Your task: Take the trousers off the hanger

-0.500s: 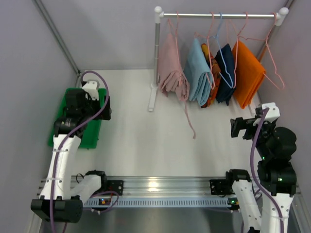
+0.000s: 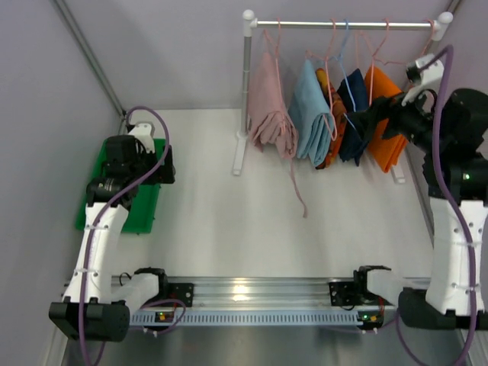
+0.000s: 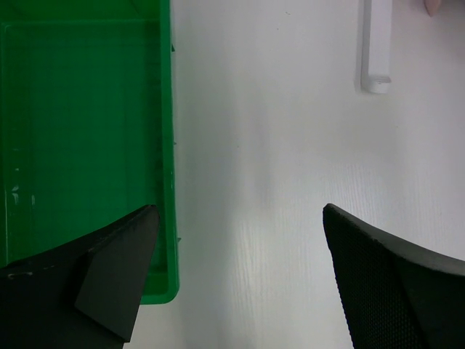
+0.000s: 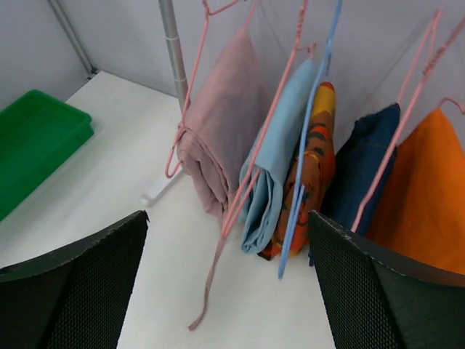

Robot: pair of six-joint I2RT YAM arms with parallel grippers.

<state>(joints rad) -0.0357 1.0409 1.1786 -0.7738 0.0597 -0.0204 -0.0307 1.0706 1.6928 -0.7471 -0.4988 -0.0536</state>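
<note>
Several folded trousers hang on wire hangers from the rack's rail: dusty pink, light blue, orange-and-red patterned, navy and plain orange. My right gripper is raised at the rack's right side, in front of the navy and orange pairs, open, holding nothing. A blue hanger carries the patterned pair. My left gripper hovers open over the table beside the tray.
A green tray lies at the left under the left arm. The rack's white post and foot stand mid-table. The pink pair's drawstring trails onto the table. Walls enclose both sides.
The right arm has risen and swung toward the rack; its gripper now sits in front of the navy and orange trousers. The left arm has hardly moved.
</note>
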